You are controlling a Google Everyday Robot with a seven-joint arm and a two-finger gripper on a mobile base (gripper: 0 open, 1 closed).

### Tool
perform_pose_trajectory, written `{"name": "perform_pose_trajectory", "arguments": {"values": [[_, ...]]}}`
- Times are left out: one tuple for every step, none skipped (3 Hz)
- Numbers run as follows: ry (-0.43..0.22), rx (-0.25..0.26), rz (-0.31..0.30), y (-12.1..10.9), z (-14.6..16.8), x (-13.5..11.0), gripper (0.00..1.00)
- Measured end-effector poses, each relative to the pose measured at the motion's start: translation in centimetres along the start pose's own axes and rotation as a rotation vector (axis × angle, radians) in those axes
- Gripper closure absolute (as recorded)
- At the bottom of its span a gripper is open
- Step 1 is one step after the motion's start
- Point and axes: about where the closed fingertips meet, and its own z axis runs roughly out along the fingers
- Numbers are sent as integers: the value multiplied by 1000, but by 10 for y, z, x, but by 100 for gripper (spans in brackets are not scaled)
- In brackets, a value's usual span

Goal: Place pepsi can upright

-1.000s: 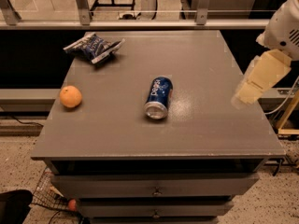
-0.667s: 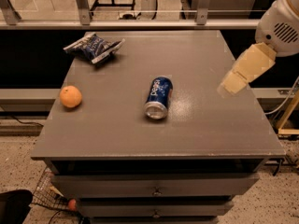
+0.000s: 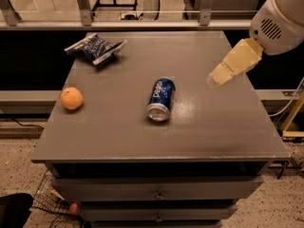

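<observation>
On the table [image 3: 109,132], the blue pepsi can [image 3: 160,99], with white "pepsi" lettering, lay on its side; the end effector [image 3: 216,78] hung to its right, and I cannot tell if it was wide or narrow.

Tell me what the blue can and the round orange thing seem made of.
Blue pepsi can: probably painted aluminium; its bare silver end shines. Round orange fruit: matte skin, real or plastic. The beige gripper hovers right of the can.

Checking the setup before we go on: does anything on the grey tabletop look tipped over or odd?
Yes: the blue aluminium pepsi can lies on its side, a silver end facing the camera. The robot's cream hand hovers to its right, apart from it. The round orange and crumpled blue-and-white snack bag look ordinary.
</observation>
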Motion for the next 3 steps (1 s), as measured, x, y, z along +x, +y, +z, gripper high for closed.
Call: {"name": "perform_pose_trajectory", "arguments": {"values": [[-1,0,-2,0,0,0,0],[14,-28,79,0,5,-7,0],[86,-58,244,-2,17,-23,0]]}}
